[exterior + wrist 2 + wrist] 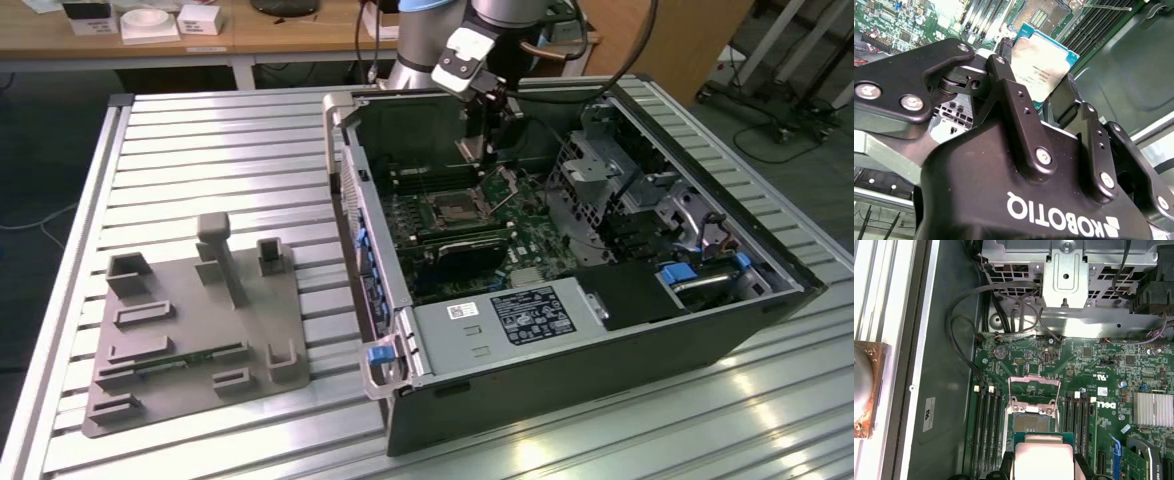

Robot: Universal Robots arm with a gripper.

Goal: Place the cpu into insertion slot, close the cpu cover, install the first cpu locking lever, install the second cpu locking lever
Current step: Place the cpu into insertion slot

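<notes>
Pinching 1 cpu (1046, 60), claw (1034, 77) near 1 insertion slot (1035, 416)

A slatted metal table (214, 140) carries an open computer case (601, 365) toward its edge at the exterior view's right. A grey moulded fixture (200, 340) lies near the opposite edge.

Gripper (470, 150) hanging inside the open black metal computer case (601, 380)
It is hovering just above the square, metal-rimmed dark insertion slot (447, 208).

The chip (1043, 460) runs off the first wrist view's edge, hiding part of the socket (1035, 421). In the exterior view, what the gripper (478, 148) holds, at one o'clock from the socket, is too small to tell.
</notes>
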